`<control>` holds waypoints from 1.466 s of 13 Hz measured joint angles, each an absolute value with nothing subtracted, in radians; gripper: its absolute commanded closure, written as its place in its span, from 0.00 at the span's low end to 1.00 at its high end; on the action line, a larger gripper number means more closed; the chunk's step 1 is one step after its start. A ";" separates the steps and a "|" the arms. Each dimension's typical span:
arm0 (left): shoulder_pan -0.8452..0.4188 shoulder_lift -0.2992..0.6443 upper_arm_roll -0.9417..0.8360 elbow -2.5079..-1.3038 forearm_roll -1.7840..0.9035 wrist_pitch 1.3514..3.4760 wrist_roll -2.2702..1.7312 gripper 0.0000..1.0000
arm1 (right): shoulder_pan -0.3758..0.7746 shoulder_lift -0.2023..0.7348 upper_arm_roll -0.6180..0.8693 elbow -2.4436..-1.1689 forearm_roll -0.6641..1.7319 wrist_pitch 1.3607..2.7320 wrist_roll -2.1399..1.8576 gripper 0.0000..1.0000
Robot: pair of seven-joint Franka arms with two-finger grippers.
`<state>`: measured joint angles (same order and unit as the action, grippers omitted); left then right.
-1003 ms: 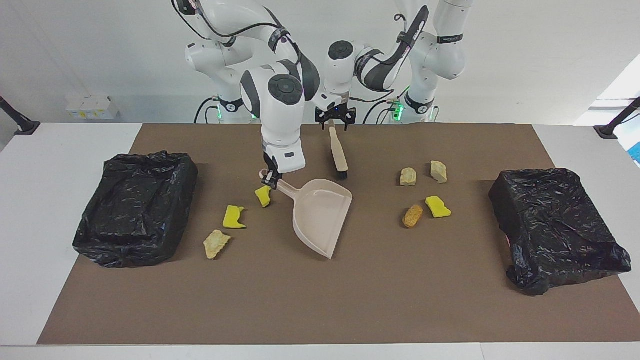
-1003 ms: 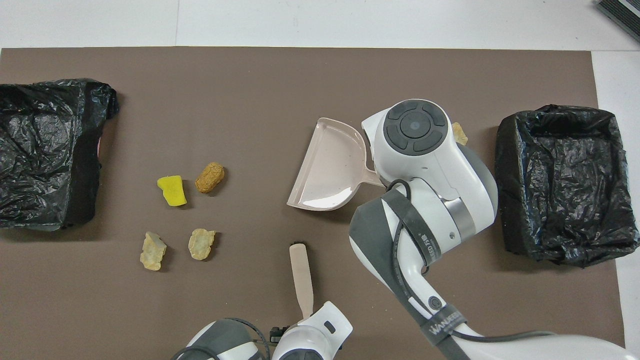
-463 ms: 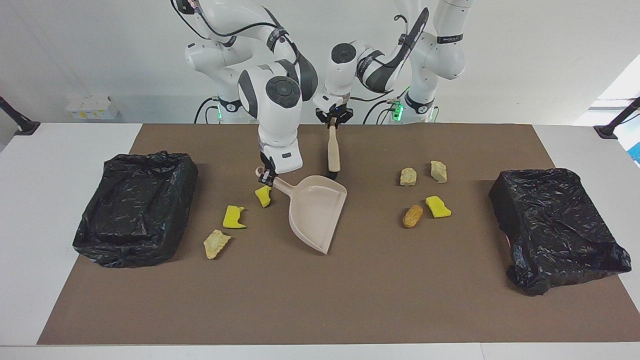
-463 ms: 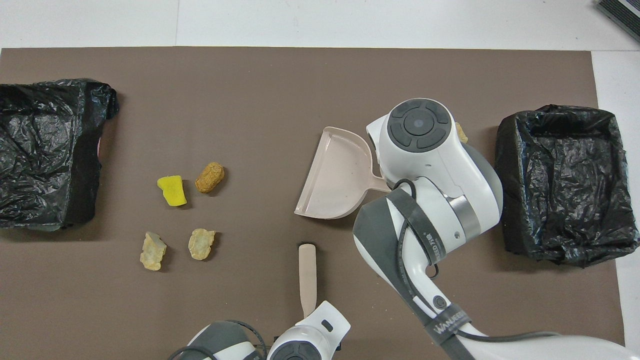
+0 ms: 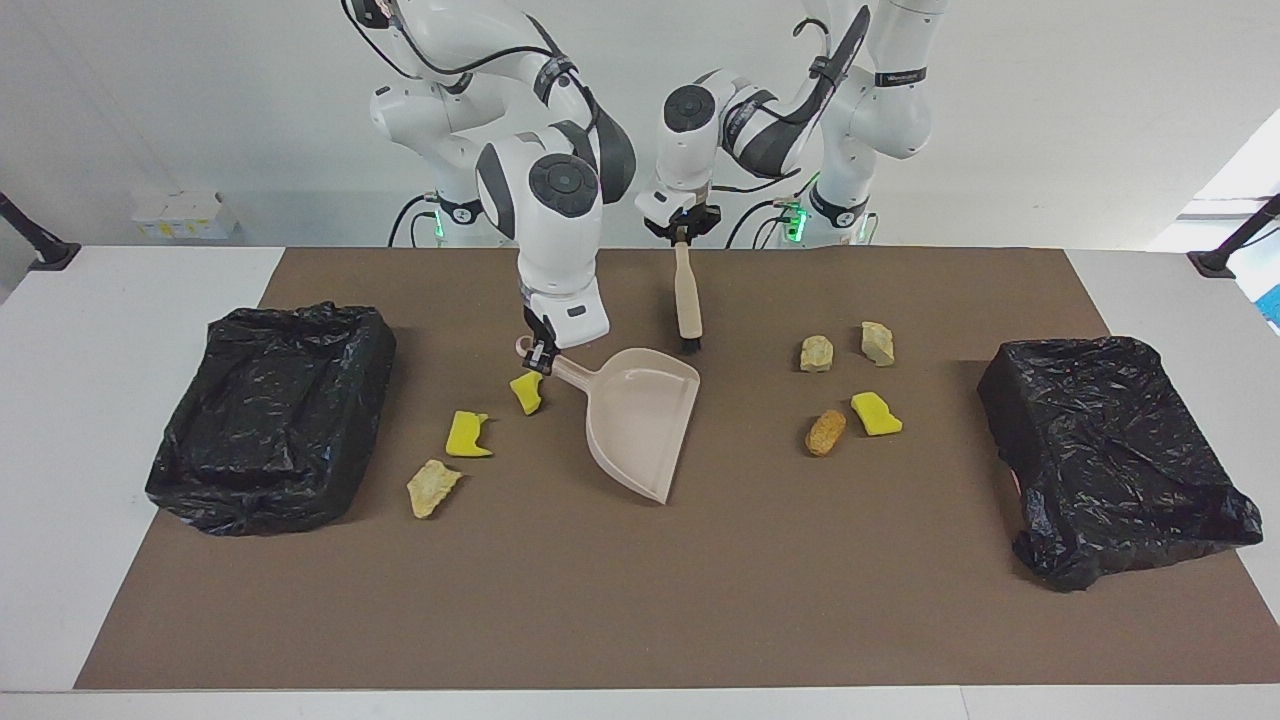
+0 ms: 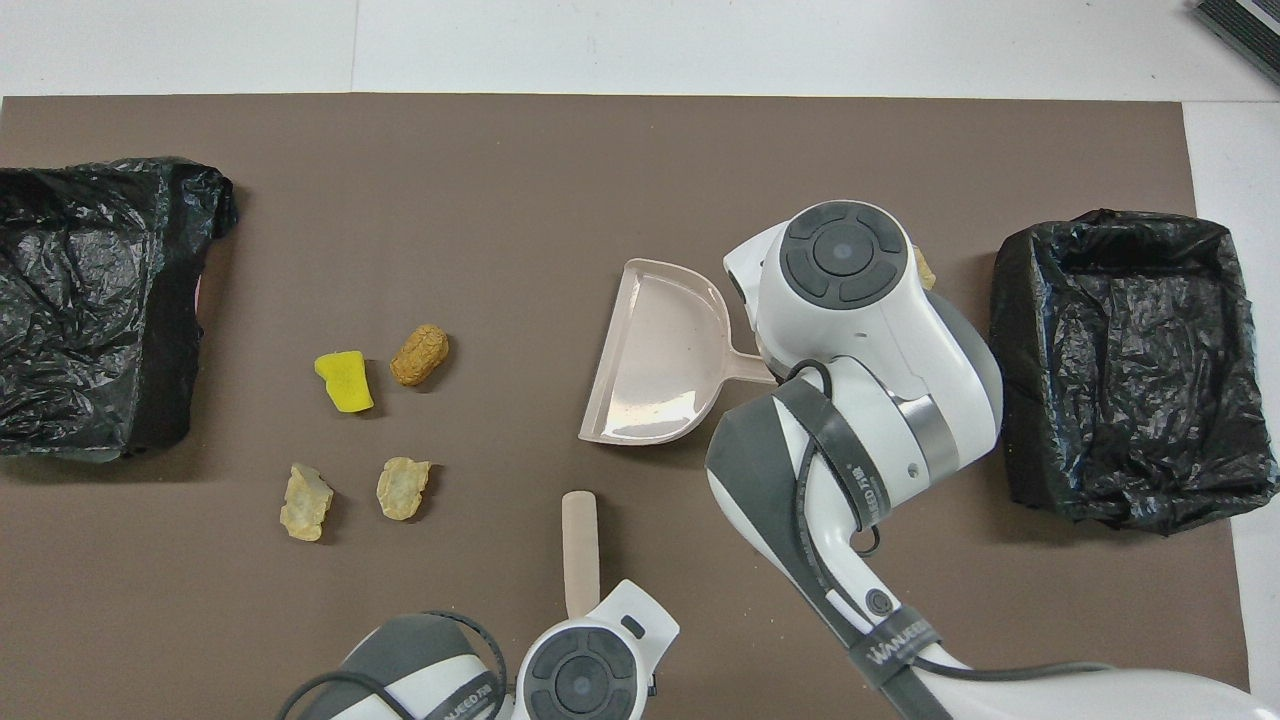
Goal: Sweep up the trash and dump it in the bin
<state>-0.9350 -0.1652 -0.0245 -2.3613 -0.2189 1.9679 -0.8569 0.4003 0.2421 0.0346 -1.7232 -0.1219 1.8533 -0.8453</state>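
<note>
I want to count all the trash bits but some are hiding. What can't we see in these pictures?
- Overhead view: the right arm covers the two yellow sponge pieces and most of a tan lump.
- Overhead view: the right end effector and the dustpan handle's end are under that arm.
- Overhead view: the brush bristles are hidden; the picture's edge cuts one black bin.

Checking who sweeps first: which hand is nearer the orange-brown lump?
Left. The left hand, shut on the beige brush, is closer to the orange-brown lump; the right hand holds the beige dustpan handle.
</note>
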 measured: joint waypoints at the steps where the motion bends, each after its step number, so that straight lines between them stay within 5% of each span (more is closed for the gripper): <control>1: -0.906 -0.182 -0.023 -2.354 -0.210 1.916 -0.879 1.00 | 0.391 0.237 0.034 -1.748 -0.121 1.885 -0.903 1.00; 7: -0.759 -0.256 -0.019 -2.355 -0.108 1.656 -1.100 1.00 | 0.359 0.138 0.034 -1.994 -0.117 2.157 -1.070 1.00; 15: -0.446 -0.263 -0.018 -2.418 -0.094 1.595 -1.236 1.00 | 0.363 0.107 0.040 -2.064 -0.094 2.192 -1.070 1.00; 19: -0.394 -0.266 -0.019 -2.444 -0.094 1.613 -1.206 1.00 | 0.366 0.107 0.042 -2.068 -0.070 2.192 -1.071 1.00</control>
<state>-0.3941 -0.2665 -0.0191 -2.4445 -0.0944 1.6131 -1.2063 0.3657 0.1071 0.0418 -2.0682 -0.0698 2.1923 -1.0712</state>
